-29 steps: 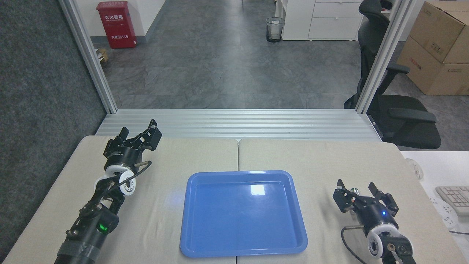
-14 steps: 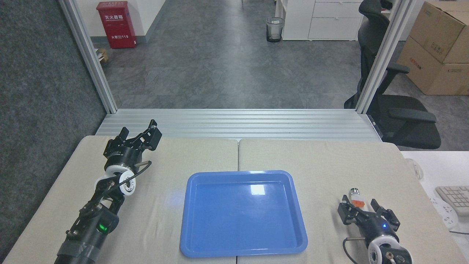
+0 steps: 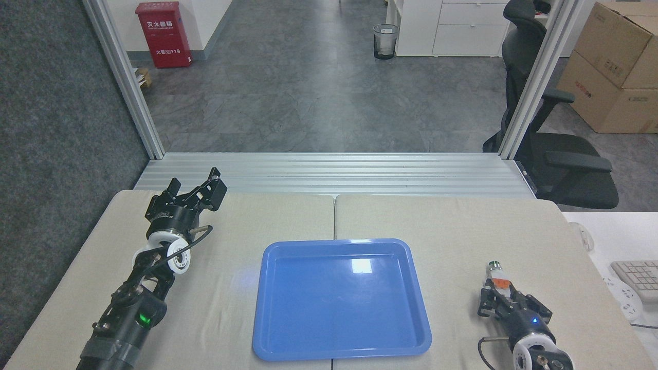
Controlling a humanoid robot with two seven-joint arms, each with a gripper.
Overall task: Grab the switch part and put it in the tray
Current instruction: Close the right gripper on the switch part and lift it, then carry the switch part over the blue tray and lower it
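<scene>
The switch part point(image 3: 498, 280) lies on the table at the right, its dark silver-ringed end pointing away from me and its orange patch facing up. My right gripper point(image 3: 503, 299) sits low at its near end, the fingers point(image 3: 487, 303) drawn in against the white body on both sides. The blue tray point(image 3: 340, 297) rests in the middle of the table with nothing in it, to the left of the part. My left gripper point(image 3: 196, 186) stands open with nothing between its fingers at the far left of the table, well away from both.
The table's far edge meets a ribbed aluminium sill point(image 3: 329, 174). A white desk with a keyboard point(image 3: 637, 275) adjoins the right side. An office chair point(image 3: 555, 154) stands beyond the right post.
My right gripper has drawn back toward me and dropped lower, uncovering the switch part, and its fingers have narrowed onto the part's near end. The left arm has not moved.
</scene>
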